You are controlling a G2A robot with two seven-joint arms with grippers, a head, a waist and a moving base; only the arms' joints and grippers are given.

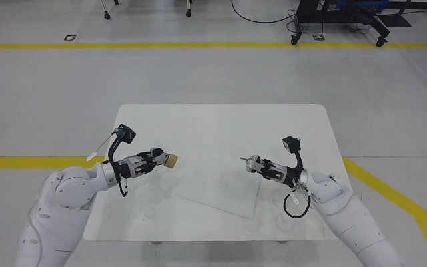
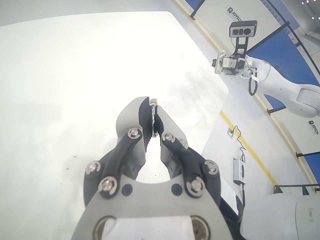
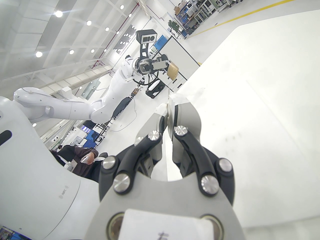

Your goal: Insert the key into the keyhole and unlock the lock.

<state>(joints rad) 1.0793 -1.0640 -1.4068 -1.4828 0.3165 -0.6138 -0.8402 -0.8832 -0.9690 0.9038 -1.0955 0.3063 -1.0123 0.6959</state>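
L claw point(image 2: 153, 112) clamped on lock point(image 1: 171, 160), over bench point(image 1: 220, 123) L side | R claw point(image 3: 170, 108) clamped on key point(image 1: 243, 159), R side | lock, key well apart

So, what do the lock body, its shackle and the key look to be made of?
Lock body: brass-like metal, a dull golden-tan block. Shackle, clamped in the left gripper: steel-like metal, silvery with sharp glints. Key: probably metal, a thin grey-silver tip; too small to say more.
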